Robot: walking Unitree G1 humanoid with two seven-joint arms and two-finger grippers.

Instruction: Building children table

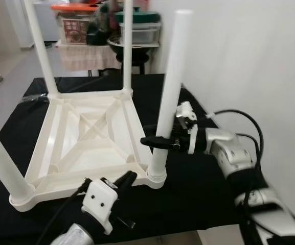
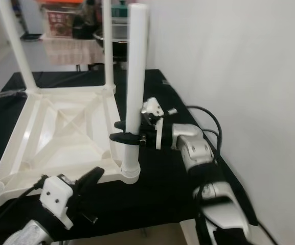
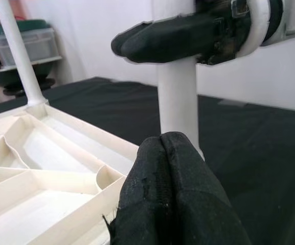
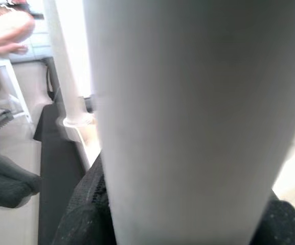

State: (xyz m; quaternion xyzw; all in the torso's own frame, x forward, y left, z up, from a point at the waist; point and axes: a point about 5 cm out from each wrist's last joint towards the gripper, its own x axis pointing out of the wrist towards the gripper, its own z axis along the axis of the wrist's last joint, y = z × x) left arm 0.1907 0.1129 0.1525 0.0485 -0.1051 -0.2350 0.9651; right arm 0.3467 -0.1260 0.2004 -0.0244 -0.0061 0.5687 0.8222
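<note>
The white children table (image 1: pixel 86 148) lay upside down on a black cloth (image 1: pixel 198 184), underside ribs facing up, with legs standing upright in its corner sockets. The leg (image 1: pixel 170 87) at the 4 o'clock corner of the inverted top stood vertical in its socket (image 1: pixel 156 176), nearest the robot's right side. The right end effector (image 1: pixel 160 142) reached in from 3 o'clock and was clamped around the lower part of this leg, its black fingers (image 2: pixel 120 137) wrapping the shaft just above the socket. The left end effector (image 1: pixel 124 181) sat at 6 o'clock of the table top, its fingers pressed together and empty, tips just beside the same socket and the table edge. Two further legs (image 1: pixel 41 48) rose at the 12 o'clock side. Beyond them, at 12 o'clock, stood storage boxes (image 1: pixel 139 25) and a dark bowl (image 1: pixel 132 48). A white wall (image 1: pixel 249 61) ran along 3 o'clock.
</note>
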